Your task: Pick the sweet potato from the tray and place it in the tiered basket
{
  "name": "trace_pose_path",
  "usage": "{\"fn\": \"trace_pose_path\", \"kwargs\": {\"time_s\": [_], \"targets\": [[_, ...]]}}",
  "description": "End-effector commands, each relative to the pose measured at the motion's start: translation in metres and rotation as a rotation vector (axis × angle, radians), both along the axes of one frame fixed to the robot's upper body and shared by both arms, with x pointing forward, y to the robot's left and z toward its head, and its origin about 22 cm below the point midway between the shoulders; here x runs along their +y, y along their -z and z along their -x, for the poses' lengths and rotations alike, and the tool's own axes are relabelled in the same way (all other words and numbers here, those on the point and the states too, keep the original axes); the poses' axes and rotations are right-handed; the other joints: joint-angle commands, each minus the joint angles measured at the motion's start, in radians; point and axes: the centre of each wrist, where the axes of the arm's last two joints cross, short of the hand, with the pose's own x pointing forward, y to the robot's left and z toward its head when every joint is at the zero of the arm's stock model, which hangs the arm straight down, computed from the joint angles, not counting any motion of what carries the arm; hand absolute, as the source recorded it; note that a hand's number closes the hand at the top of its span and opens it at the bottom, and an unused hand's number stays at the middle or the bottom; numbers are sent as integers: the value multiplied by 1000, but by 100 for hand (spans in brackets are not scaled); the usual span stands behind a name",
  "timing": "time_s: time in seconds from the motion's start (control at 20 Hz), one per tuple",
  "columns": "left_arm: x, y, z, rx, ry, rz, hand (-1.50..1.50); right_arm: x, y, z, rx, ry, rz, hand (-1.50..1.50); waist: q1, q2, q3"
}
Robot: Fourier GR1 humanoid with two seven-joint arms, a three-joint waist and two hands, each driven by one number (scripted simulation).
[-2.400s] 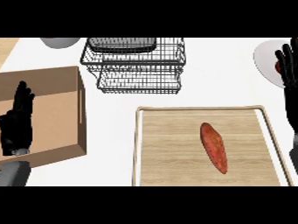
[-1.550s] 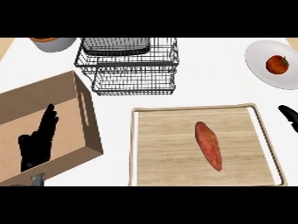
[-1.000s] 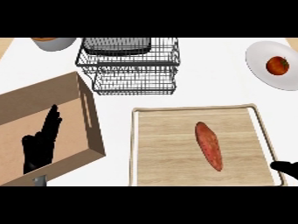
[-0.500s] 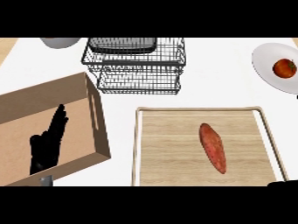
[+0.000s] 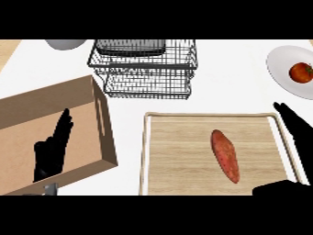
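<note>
The right hand hangs open over the tray's right rim, fingers straight, holding nothing. Just to its left the sweet potato lies untouched on the tray, so the reach is the step in hand. Next, I judge, it must curl round the potato, then carry it to the tiered basket beyond. The left hand rests open, well apart.

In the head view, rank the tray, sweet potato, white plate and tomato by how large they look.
1. Tray, clearly largest.
2. White plate, partly cut off at the right edge.
3. Sweet potato.
4. Tomato, smallest.
</note>
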Motion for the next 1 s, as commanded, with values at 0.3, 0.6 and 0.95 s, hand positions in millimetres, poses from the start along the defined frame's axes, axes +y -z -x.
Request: {"fn": "trace_pose_path", "kwargs": {"time_s": [0.3, 0.6, 0.95], "targets": [[6, 5, 13, 71, 21, 33, 0, 34, 18, -25, 208, 103, 109, -150, -3, 6, -9], [-17, 23, 14, 83, 3, 47, 0, 47, 24, -34, 231, 69, 108, -150, -21, 6, -9], [-15, 16, 14, 69, -8, 32, 0, 61, 51, -38, 379, 79, 189, -150, -23, 4, -10]]}}
